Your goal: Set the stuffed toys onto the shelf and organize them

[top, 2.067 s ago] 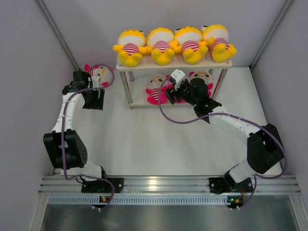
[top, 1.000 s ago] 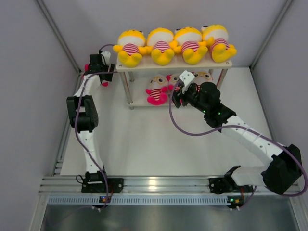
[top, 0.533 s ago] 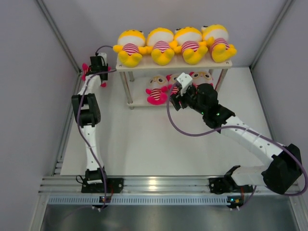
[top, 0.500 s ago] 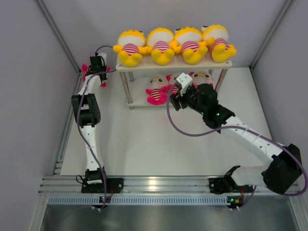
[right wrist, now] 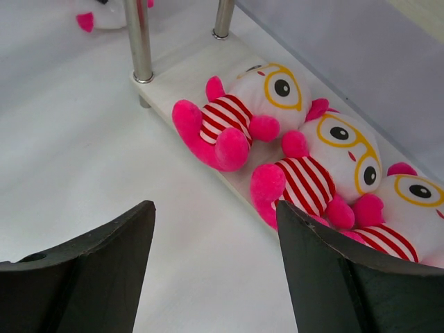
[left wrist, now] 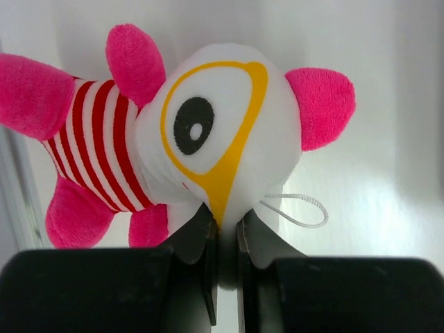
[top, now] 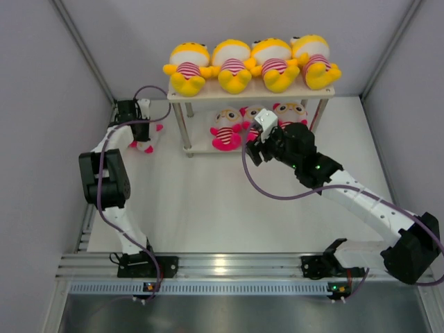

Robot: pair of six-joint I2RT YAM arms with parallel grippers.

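Rightmost pink doll (right wrist: 416, 198) on the lower board (right wrist: 187, 66) runs off the picture's right edge, its legs hidden behind the right gripper (right wrist: 215, 215).

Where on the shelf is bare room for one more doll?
A narrow strip of lower board between the left legs and the nearest pink doll. The three pink dolls touch; four yellow dolls fill the top board. Right end: hidden.
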